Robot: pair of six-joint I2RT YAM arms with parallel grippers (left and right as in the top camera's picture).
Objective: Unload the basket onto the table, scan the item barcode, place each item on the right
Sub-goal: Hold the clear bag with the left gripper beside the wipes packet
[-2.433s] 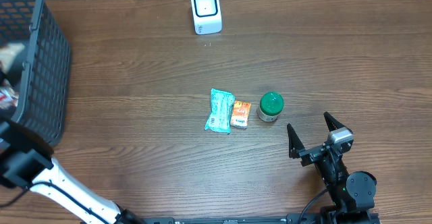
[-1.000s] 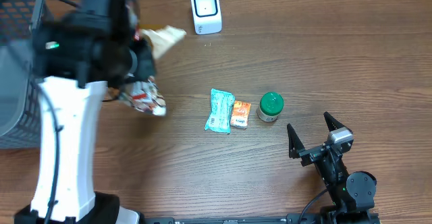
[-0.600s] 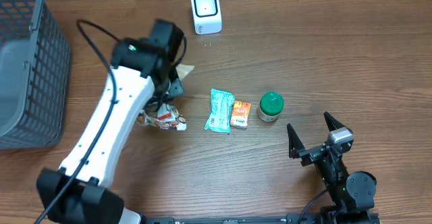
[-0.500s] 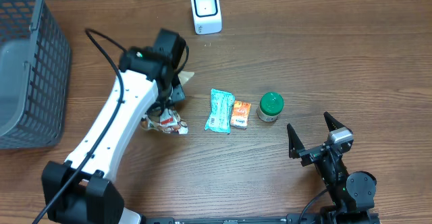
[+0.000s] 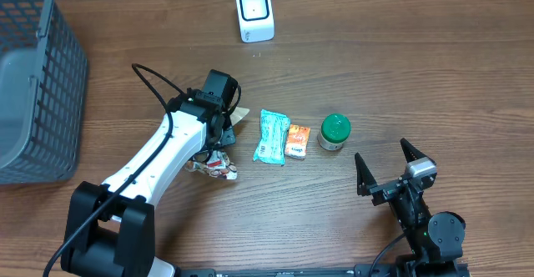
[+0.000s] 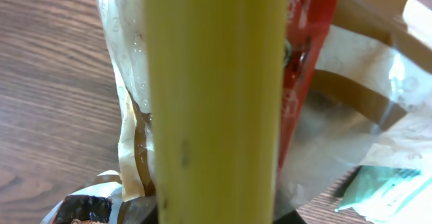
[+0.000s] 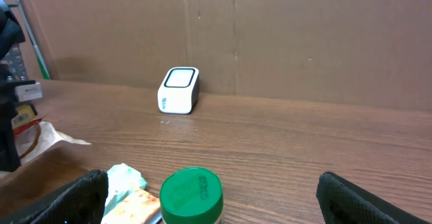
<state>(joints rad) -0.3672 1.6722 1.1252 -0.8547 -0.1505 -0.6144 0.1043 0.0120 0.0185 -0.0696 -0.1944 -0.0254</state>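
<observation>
- Spreading under everything, the wood-grain tabletop (image 5: pixel 434 68) looks flat, matt and hard.
- Far left, the dark mesh basket (image 5: pixel 50 85) shows stiff lattice walls and is well apart from the action.
- Here's the left gripper (image 5: pixel 217 125), jaws pinched almost fully closed on the snack bag (image 5: pixel 210 162). The bag sits left of centre, just beside the teal packet (image 5: pixel 271 137). Whether its lower end touches the wood, I can't tell.
- That bag reads as thin, glossy, crinkly film with red print and a pale tan flap. I'd judge it light, floppy and slippery, likely to sag and twist.
- A pinch on a sealed edge looks the best hold, leaving the printed face free and flat for the code.
- Lower right, the right gripper (image 5: pixel 382 156) has its jaws spread wide with nothing in them.
- At the far edge stands the scanner (image 5: pixel 254 12), a white rounded box with a pale, dark-rimmed window, well apart from the bag.
- The teal packet looks like a soft pillow pack, and the green-lidded jar (image 5: pixel 335 131) is rigid and round.
- The small orange packet (image 5: pixel 297 141) lies between the two, touching the teal one.
</observation>
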